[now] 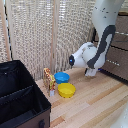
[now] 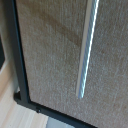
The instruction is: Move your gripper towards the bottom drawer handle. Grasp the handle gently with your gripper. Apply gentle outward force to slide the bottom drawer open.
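The white arm bends down at the exterior view's right, and its gripper hangs low over the wooden surface, just in front of the dark brown drawer unit. The bottom drawer stands at the right edge, its thin silver handle faint there. The wrist view shows the drawer front close up, filling the frame, with the silver bar handle running along it. No fingers show in the wrist view, and in the exterior view they are too small to tell whether they are open or shut. The gripper is apart from the handle.
A black fabric box fills the exterior view's lower left. A blue bowl, a yellow bowl and a small orange packet sit on the wooden surface. A woven screen stands behind. An upper drawer handle shows above.
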{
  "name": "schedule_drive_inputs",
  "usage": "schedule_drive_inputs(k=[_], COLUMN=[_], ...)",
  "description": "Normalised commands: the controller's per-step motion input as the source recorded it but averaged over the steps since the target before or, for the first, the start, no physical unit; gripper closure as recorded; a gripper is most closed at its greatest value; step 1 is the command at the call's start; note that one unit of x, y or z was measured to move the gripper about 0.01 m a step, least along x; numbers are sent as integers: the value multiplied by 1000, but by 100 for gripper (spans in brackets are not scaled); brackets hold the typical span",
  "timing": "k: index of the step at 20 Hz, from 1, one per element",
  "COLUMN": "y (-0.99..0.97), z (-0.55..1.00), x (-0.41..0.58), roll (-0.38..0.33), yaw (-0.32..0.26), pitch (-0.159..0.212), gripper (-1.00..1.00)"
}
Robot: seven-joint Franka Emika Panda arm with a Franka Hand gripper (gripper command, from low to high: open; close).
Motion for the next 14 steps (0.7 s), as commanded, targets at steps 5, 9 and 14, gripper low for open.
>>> schedule_drive_inputs(k=[5, 9, 14], y=[-302, -142, -179], z=[-17, 39, 114], x=[-186, 86, 578], roll=[-154, -200, -48], yaw=[167, 151, -48], pitch=[-6, 25, 74], gripper=[-100, 100, 100])
